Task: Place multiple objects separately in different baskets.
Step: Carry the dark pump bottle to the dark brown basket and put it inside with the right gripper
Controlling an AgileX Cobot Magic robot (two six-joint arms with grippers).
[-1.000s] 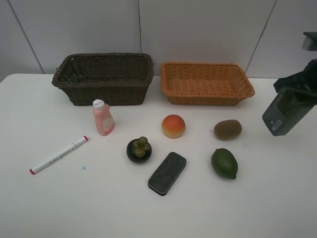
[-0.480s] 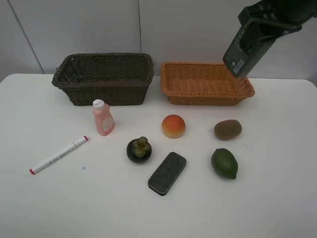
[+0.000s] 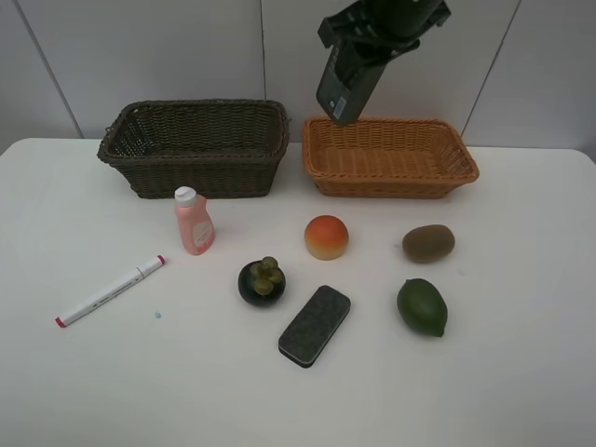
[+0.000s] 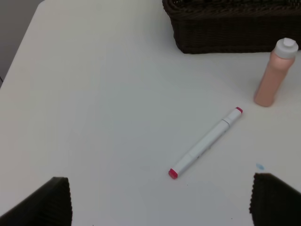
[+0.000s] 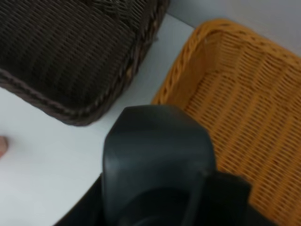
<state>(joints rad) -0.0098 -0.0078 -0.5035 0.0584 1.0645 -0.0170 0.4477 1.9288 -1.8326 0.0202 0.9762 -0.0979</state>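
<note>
Spread wide above the light, stiff, roll-prone marker (image 4: 205, 142), the left claw (image 4: 162, 202) should pinch mid-barrel; the right claw (image 3: 341, 104) is pressed together.

The worktop (image 3: 521, 372) is white. The brown basket (image 3: 193, 147) is dark and woven; the orange basket (image 3: 388, 156) is woven too. The bottle (image 3: 194, 223) is pink with a white cap, the marker (image 3: 110, 291) white with red ends, the kiwi (image 3: 428, 243) brown, the eraser (image 3: 315, 325) speckled grey.

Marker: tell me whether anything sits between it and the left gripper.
Nothing visible does. In the left wrist view the marker lies alone on the table ahead of the open left gripper. The pink bottle stands apart from it, beside the dark basket.
</note>
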